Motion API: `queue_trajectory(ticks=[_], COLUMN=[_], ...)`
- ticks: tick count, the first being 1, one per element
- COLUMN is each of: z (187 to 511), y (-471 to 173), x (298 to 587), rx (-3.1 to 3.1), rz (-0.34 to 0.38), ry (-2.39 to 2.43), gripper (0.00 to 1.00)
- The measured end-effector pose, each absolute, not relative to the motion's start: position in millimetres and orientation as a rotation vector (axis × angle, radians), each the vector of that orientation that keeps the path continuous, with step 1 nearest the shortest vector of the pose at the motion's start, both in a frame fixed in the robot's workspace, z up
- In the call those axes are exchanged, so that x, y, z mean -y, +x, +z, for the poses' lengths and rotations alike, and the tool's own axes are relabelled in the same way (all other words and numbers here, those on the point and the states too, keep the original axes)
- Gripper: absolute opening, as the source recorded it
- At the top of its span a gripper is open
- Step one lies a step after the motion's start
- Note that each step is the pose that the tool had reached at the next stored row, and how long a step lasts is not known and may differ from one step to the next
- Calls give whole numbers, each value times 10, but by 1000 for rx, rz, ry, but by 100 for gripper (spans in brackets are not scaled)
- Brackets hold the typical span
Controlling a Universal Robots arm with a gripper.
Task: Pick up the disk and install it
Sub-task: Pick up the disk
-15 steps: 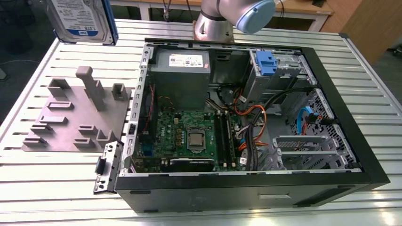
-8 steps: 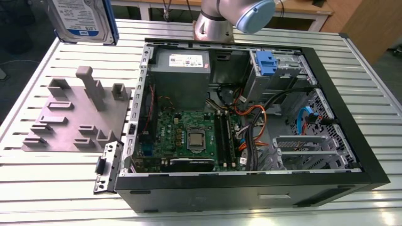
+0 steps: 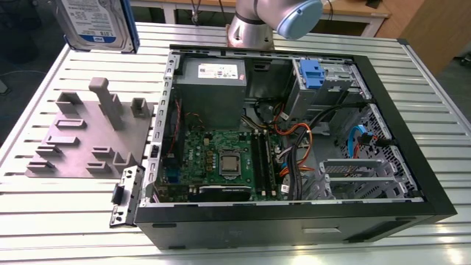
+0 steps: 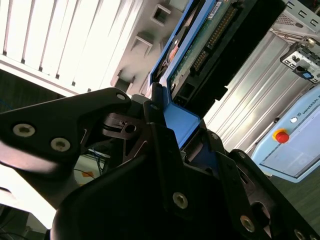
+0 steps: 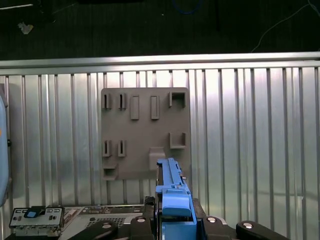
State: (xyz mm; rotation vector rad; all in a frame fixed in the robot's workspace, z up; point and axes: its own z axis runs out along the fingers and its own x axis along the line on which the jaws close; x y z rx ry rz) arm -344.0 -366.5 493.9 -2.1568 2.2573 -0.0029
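One disk is clamped in my claw. The claw is closed narrow on the blue bracket, which I see edge-on in both wrist views, and the disk is held up clear of the slatted table. Beyond the claw's tips, well apart from the disk, the grey holder plate lies flat on the table. Off to the claw's side and lower down, the open computer case rests on the same table.

The gripper holds the disk by its blue edge. Beyond the gripper, a grey tray lies flat on the ribbed table.
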Motion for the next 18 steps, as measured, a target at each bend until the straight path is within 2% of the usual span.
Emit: queue_trajectory(ticks=[8, 18], z=[4935, 4929], y=[-3416, -3117], x=[3866, 3909], rx=[-2259, -2259], rz=[-6, -6], ry=[-2158, -2158], gripper=[37, 37])
